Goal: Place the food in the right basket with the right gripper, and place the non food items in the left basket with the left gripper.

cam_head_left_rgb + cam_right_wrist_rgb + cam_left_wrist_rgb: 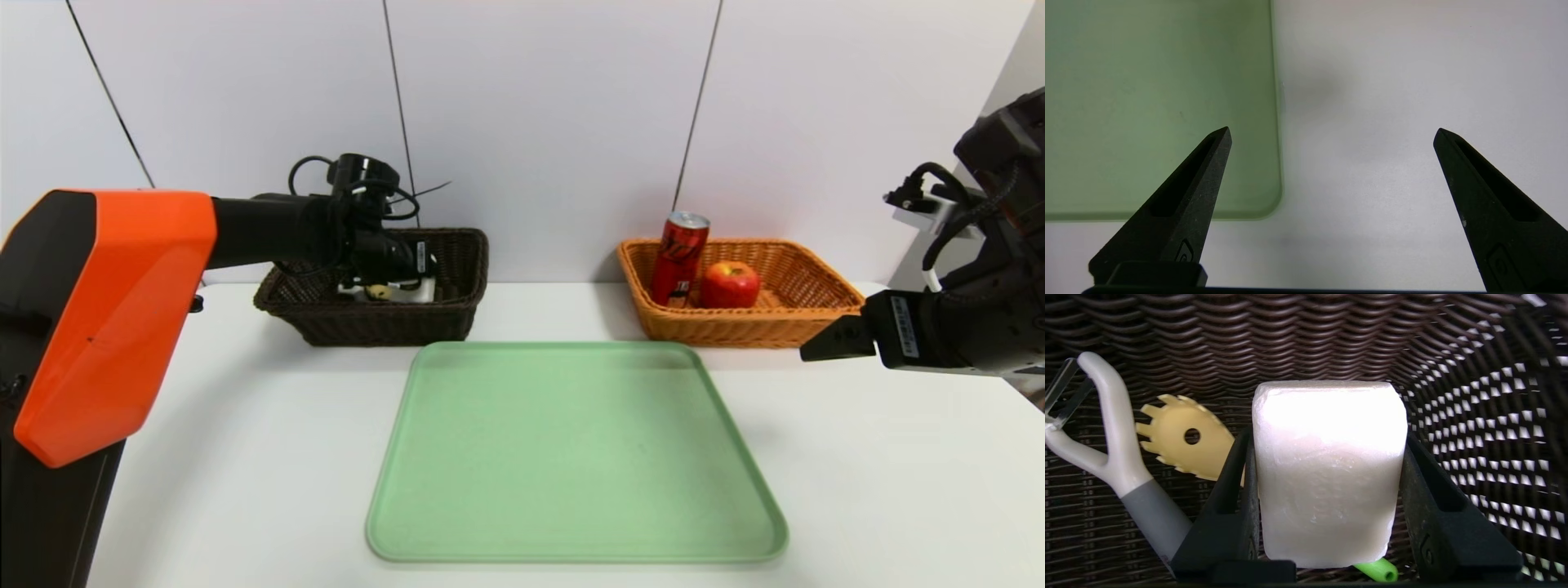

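Note:
My left gripper reaches into the dark brown left basket, opening around a white soap-like block between its black fingers. In the left wrist view the gripper is low inside the basket. Beside the block lie a white-and-grey peeler, a yellow toothed spoon and a green tube end. The orange right basket holds a red can and a red apple. My right gripper hovers open and empty over the table in front of that basket.
A green tray lies bare in the middle of the white table, and its corner shows under the right gripper. A white panelled wall stands behind both baskets.

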Available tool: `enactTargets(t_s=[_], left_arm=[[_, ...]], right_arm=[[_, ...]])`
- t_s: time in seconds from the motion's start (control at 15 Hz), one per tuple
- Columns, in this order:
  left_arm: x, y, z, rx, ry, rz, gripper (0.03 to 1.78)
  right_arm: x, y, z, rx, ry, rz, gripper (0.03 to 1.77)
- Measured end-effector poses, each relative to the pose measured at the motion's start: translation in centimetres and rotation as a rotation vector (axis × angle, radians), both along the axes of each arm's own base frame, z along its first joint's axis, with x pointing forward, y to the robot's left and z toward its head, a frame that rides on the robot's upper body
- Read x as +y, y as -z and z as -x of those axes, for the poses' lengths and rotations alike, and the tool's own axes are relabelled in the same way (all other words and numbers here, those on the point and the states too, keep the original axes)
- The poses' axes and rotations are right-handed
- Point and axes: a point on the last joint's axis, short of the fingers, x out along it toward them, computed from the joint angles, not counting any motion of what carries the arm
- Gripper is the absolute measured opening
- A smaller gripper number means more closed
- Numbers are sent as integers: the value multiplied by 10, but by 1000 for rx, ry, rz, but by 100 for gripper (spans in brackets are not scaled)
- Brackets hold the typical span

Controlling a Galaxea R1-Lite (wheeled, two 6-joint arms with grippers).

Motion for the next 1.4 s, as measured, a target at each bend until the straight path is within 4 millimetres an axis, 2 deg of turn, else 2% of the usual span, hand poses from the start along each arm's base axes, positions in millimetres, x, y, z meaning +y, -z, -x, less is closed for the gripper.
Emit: enactTargets(t_s=[0.27,0.53,0.67,0.8,0.93,1.07,1.2,1.4], left_arm=[[-1,4,-4,-16,-16,-19,126],[-1,3,-4,-22,-21,-15,144],[0,-12,2,-52,-26,-6,149],[1,-42,17,-109,-43,-11,154],[4,-77,41,-163,-80,-46,158],[13,-110,75,-176,-101,-77,161],[26,-138,119,-163,-75,-132,163],[46,-164,184,-180,-24,-227,165]], right_arm=[[0,1,1,5,-1,2,171],[0,2,1,6,-2,2,171],[-1,2,2,7,0,2,171],[-1,2,2,7,-1,2,171],[0,-1,0,-25,-4,-10,171],[1,-8,-3,-104,-9,-32,171],[2,-18,-7,-217,-41,-37,171],[5,-34,-16,-432,-165,53,171]])
